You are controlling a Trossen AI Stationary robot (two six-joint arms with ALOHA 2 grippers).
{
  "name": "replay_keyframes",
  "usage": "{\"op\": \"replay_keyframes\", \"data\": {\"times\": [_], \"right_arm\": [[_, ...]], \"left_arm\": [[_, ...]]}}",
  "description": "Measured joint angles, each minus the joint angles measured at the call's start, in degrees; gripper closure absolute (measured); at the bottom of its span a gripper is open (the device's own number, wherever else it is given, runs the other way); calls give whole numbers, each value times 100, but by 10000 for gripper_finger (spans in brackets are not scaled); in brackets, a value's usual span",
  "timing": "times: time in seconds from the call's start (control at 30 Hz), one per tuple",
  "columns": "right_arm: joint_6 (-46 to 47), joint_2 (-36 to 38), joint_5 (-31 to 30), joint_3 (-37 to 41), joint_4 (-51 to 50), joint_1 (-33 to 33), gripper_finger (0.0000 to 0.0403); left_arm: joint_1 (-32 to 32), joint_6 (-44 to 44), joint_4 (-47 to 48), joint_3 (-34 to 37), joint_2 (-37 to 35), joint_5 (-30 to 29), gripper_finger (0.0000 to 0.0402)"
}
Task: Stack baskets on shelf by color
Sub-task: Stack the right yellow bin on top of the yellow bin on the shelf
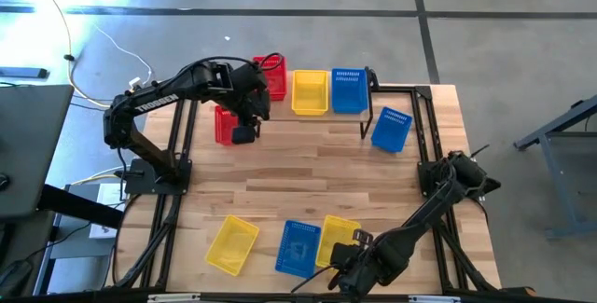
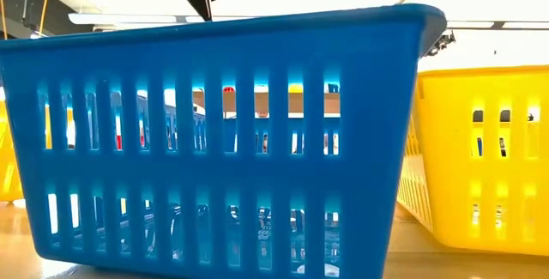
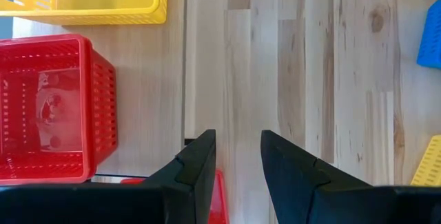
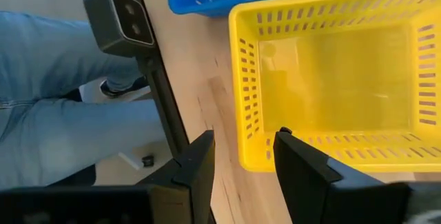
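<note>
On the shelf (image 1: 392, 89) stand a red basket (image 1: 273, 77), a yellow basket (image 1: 310, 91) and a blue basket (image 1: 349, 89) side by side. Another red basket (image 1: 224, 124) sits on the table left of the shelf, and my left gripper (image 1: 244, 131) hangs open over its right rim (image 3: 220, 195). A blue basket (image 1: 391, 128) lies right of the shelf. Along the near edge lie a yellow basket (image 1: 232, 243), a blue basket (image 1: 298, 247) and another yellow basket (image 1: 338, 240). My right gripper (image 4: 241, 158) is open above that last basket's end wall (image 4: 251, 151). My left gripper comes from above, and the red basket's rim (image 3: 220, 195) shows just inside one finger (image 3: 196, 176); whether they touch I cannot tell. My right gripper has one (image 4: 196, 165) finger to each side of the yellow basket's end wall; the outer one does not touch it, and I cannot tell whether the other touches.
A person in jeans (image 4: 55, 79) sits just past the near table edge, beside the low camera (image 4: 120, 17). In the low view the near blue basket (image 2: 223, 142) fills the picture, with a yellow one (image 2: 489, 159) beside it. Bare wood (image 1: 317, 172) lies mid-table.
</note>
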State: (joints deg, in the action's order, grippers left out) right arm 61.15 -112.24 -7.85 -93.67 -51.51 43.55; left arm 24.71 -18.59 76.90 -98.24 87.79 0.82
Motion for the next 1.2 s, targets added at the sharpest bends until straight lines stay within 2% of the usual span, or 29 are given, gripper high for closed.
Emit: {"op": "replay_keyframes", "data": {"times": [0.97,1.07,1.2], "right_arm": [[100,-781,91,0,205,-3,271],[201,-781,99,0,233,-4,284],[390,-781,118,0,223,-42,329]], "left_arm": [[-1,-103,-4,0,2,0,296],[-2,-78,-4,0,2,0,296],[-1,36,-4,0,4,0,296]]}}
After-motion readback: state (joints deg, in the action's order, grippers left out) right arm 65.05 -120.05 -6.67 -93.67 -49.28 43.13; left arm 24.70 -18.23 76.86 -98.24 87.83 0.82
